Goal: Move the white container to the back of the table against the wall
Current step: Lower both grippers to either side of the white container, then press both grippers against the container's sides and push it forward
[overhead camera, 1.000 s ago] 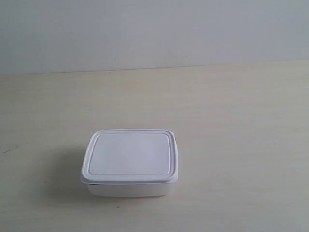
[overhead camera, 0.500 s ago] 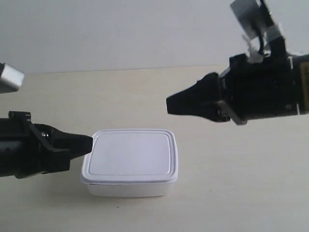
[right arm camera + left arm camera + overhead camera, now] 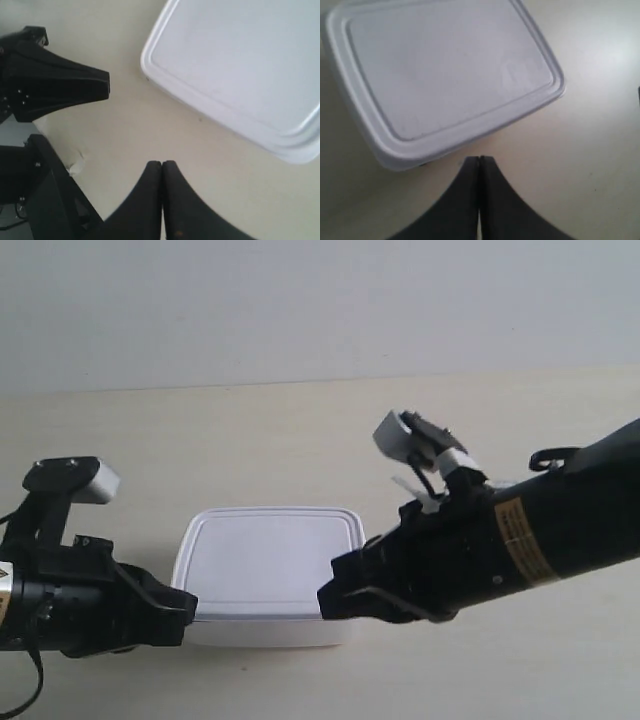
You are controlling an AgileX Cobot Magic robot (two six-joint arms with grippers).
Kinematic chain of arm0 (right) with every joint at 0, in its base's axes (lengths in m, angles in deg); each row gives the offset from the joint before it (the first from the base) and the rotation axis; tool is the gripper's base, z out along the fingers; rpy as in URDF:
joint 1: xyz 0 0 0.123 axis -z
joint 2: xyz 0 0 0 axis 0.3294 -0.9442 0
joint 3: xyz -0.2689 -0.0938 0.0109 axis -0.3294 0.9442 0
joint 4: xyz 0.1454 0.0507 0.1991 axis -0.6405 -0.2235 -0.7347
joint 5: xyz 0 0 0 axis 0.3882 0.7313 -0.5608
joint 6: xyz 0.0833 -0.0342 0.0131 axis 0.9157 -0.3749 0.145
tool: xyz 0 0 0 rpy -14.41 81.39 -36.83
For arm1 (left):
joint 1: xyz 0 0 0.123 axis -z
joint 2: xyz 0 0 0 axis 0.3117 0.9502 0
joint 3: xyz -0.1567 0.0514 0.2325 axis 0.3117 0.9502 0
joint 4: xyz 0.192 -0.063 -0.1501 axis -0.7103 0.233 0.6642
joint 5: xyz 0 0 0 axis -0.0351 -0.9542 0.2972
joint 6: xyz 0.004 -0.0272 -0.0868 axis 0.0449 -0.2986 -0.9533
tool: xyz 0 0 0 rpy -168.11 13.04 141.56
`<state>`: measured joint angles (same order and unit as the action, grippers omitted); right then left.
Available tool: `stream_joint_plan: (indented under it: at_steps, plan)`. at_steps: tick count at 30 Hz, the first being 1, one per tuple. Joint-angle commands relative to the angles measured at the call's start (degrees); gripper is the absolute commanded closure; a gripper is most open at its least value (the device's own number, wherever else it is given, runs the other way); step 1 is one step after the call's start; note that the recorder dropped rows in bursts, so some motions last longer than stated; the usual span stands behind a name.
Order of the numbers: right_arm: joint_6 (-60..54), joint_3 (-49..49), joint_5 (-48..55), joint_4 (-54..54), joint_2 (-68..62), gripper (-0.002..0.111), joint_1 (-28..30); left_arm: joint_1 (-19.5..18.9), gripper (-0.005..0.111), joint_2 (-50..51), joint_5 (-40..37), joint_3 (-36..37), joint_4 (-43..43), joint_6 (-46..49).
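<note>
Both arms are new. A second ago the exterior view held only the white rectangular plastic lidded container (image 3: 270, 560) on the pale cream wood-grain surface (image 3: 300, 430). Half a second ago the arm at the exterior view's right hung high in the upper right. Now it has dropped low, its claw (image 3: 328, 598) tip in front of the container's lower right corner. The arm at the exterior view's left has sunk too, its claw (image 3: 188, 608) at the lower left corner. The container has not shifted: lower centre of frame, well apart from the plain grey-white wall (image 3: 300, 310) at the top.

Left wrist view: left claw (image 3: 479, 159) pinched together on nothing, tips just beside the container (image 3: 445, 75) rim, contact unclear. Right wrist view: right claw (image 3: 162, 163) also closed and empty, container (image 3: 240, 65) near but apart. The other arm's black claw (image 3: 102, 85) shows upper left.

Judgement: approach done or nearly done, transport not started. Closed claws flanking the container's near side suggest a two-arm push toward the wall rather than a lift.
</note>
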<state>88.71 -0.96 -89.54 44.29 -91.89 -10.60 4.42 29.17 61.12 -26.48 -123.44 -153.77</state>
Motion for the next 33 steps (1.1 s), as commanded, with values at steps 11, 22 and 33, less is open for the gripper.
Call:
stream_joint_plan:
  at_steps: [11, 22, 33]
  plan:
    - [-0.95, 3.38, 6.90, -0.11, -3.79, 0.108, -1.81, 0.31, 0.107, 11.30, 0.53, 0.06, 0.06, -3.13]
    - [-1.49, 3.49, 7.91, -0.11, -9.80, 0.108, -1.81, 0.31, 0.107, 14.82, 0.42, -0.61, 2.07, -3.25]
    - [-2.63, 3.39, 14.55, -0.11, -11.70, 0.108, -1.81, 0.31, 0.107, 16.95, -0.29, -3.78, 2.07, -2.86]
